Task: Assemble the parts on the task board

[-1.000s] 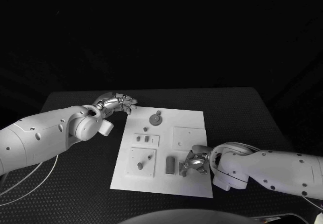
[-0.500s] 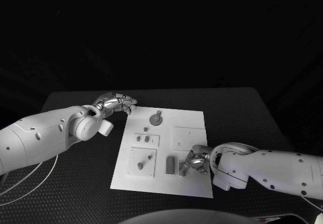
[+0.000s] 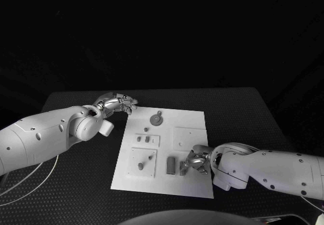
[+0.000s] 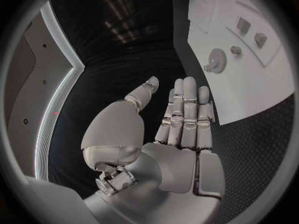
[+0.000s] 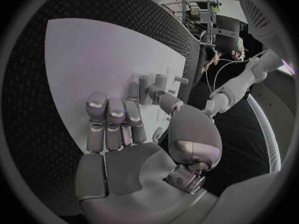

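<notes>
Board (image 3: 192, 187) lies in the middle of the black table (image 3: 236, 108), long side running away from the robot, in the head view. Near its far edge sits a round gear-like part (image 3: 156, 120); below it a small plate with two little parts (image 3: 142, 138); nearer the left front corner a square plate with two parts (image 3: 140, 166); by the right edge a plain square plate (image 3: 189, 137). A dark oblong part (image 3: 171, 165) stands near the front edge, just beside the right hand (image 3: 194, 162). That hand is over the board's front right area, fingers curled down at a small part; whether it actually grips it I cannot tell. The left hand (image 3: 116, 102) hangs just off the board's far left corner, over the table, fingers together, holding nothing

Left wrist view: the left hand (image 4: 168, 129) is flat and released, fingers straight and side by side, thumb apart, above the black table (image 4: 118, 84). The board (image 4: 249, 84) lies beyond the fingertips, with the gear (image 4: 217, 60) and three small parts (image 4: 251, 32) on it

Right wrist view: the right hand (image 5: 134, 139) is over the board (image 5: 93, 55), fingers bent, thumb reaching toward a cluster of upright parts (image 5: 151, 89) at the board's edge; thumb tip touches or nearly touches one, contact unclear
</notes>
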`<action>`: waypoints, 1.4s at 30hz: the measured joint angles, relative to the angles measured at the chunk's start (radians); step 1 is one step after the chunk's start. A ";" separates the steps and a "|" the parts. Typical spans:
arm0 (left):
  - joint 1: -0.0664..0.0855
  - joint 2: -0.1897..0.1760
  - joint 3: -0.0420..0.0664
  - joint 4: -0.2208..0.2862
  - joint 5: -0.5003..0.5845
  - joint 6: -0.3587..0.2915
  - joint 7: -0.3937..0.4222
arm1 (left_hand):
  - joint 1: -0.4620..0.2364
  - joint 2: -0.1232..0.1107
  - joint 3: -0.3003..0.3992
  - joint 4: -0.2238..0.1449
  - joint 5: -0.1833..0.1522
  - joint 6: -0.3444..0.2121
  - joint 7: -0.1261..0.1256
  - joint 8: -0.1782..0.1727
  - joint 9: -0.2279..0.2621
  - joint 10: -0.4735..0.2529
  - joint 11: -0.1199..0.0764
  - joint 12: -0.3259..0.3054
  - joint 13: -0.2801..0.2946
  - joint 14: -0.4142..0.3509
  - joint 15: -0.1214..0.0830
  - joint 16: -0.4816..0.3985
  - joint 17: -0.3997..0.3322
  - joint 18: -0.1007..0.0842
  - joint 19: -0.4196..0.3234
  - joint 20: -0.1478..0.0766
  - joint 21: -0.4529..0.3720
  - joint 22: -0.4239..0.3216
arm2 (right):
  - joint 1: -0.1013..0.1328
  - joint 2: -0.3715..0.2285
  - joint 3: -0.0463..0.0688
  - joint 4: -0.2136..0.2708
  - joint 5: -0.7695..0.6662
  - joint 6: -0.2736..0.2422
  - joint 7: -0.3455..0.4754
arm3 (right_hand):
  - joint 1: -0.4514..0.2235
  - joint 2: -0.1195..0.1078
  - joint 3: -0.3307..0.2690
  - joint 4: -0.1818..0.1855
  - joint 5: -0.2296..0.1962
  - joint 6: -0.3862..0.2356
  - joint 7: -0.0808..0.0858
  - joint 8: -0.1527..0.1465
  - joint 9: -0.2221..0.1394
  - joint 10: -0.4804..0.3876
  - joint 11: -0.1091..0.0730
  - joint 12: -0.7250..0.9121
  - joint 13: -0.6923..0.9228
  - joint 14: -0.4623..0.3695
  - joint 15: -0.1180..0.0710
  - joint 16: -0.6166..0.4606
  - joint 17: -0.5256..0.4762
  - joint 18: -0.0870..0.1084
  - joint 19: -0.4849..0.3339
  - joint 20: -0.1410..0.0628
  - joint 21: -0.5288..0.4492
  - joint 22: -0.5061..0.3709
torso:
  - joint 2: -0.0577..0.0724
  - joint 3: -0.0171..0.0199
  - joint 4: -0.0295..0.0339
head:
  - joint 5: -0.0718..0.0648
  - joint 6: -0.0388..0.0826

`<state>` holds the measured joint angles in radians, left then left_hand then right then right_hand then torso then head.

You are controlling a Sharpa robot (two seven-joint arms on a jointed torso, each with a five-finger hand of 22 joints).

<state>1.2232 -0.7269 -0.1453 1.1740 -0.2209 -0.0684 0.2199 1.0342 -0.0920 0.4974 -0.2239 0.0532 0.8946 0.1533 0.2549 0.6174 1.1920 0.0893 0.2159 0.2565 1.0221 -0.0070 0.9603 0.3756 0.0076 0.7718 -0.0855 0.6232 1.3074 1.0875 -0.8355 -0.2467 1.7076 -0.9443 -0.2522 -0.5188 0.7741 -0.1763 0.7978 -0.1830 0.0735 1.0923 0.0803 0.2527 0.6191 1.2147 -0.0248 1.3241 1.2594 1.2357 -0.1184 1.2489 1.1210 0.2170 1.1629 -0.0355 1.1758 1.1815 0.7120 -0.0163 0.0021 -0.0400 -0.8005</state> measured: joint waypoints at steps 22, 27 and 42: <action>0.000 -0.001 0.000 0.000 0.000 0.000 -0.002 | 0.000 0.000 0.000 0.000 0.000 -0.001 -0.001 0.000 0.001 0.000 0.000 0.000 0.000 0.000 0.000 0.000 0.000 0.000 0.000 0.000 0.000 0.000 | 0.000 -0.004 0.000 -0.002 0.003 0.005 0.014 | -0.016 -0.043 0.001 0.037 -0.015 0.002 -0.002 0.002 -0.007 0.000 0.000 -0.008 0.006 0.002 0.002 -0.004 0.007 0.000 0.003 -0.004 0.001 -0.004 | 0.000 -0.0004 0.0004 | -0.002 -0.003; 0.000 -0.001 0.000 0.000 -0.001 0.000 -0.002 | 0.000 0.000 0.000 0.000 0.000 -0.002 -0.001 0.000 0.001 0.000 0.000 0.000 0.000 0.000 0.000 0.000 0.000 0.000 0.000 0.000 0.000 0.000 | 0.000 -0.013 0.001 -0.004 0.003 0.006 0.027 | 0.015 -0.035 -0.014 0.010 -0.015 0.002 -0.002 0.002 -0.006 0.000 0.000 -0.008 0.009 0.001 0.002 -0.008 0.010 0.000 -0.001 -0.008 0.005 -0.004 | 0.000 0.0001 0.0001 | -0.002 -0.001; 0.000 0.013 0.000 -0.040 0.007 -0.006 0.001 | 0.000 0.000 0.000 0.000 0.000 -0.002 -0.002 0.000 0.001 0.000 0.000 0.003 0.000 0.000 0.000 0.000 0.001 0.000 0.000 0.000 0.000 0.001 | 0.068 -0.074 0.028 -0.048 0.011 0.007 0.143 | -0.035 -0.101 -0.144 0.041 -0.023 -0.057 0.014 -0.003 -0.006 -0.098 0.016 -0.066 -0.035 -0.028 0.006 -0.022 0.020 -0.003 -0.026 -0.025 0.005 -0.008 | -0.004 0.0018 -0.0026 | -0.009 0.038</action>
<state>1.2232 -0.7137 -0.1453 1.1342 -0.2143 -0.0743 0.2210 1.0342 -0.0920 0.4974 -0.2239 0.0532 0.8930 0.1517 0.2549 0.6189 1.1920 0.0893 0.2189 0.2566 1.0221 -0.0070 0.9603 0.3763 0.0076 0.7719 -0.0855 0.6232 1.3079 1.1552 -0.9091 -0.2185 1.6597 -0.9334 -0.2451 -0.3756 0.7386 -0.2777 0.6537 -0.1422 0.0503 1.0353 0.0943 0.2494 0.6129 1.1166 -0.0089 1.2583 1.2242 1.2075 -0.1127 1.2267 1.1407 0.2137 1.1373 -0.0609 1.1807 1.1732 0.7083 -0.0145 -0.0005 -0.0485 -0.7623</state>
